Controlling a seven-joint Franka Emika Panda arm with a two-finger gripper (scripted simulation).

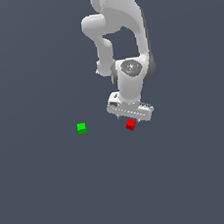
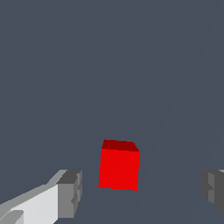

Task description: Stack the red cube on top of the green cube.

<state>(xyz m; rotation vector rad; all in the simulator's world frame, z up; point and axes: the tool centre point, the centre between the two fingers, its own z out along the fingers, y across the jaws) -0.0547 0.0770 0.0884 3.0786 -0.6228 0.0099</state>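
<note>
A white Panda arm hangs over the red cube (image 1: 130, 124), its pincer (image 1: 130, 115) spread wide and empty, on a plain slate-grey table (image 1: 45, 200) whose edges lie outside both views. In the wrist view the red cube (image 2: 119, 166) sits between the two grey fingertips (image 2: 70, 194), nearer one of them, with clear surface showing on either side; neither pad touches it. The cube rests flat on the table, one face turned towards the wrist camera and a darker side face in sight.

The green cube (image 1: 81, 128) stands well apart, towards the exterior view's left, at about the same depth in that view as the red one, with nothing between the two.

The red cube looks to be a rigid, sharp-edged block, far smaller than the pincer and likely very light. Its flat, parallel side faces offer the natural hold: one pad on each opposing face, low enough to seat squarely, leaving the top and bottom free. Plain smooth faces may slip under a skewed squeeze, so a centred, square closing seems wise. Being so small, the cube could be nudged aside if one finger arrives first, given its off-centre place in the gap. Nothing about it suggests fragility. The step in hand appears to be the approach before the grasp, and the stacking has not yet begun.
</note>
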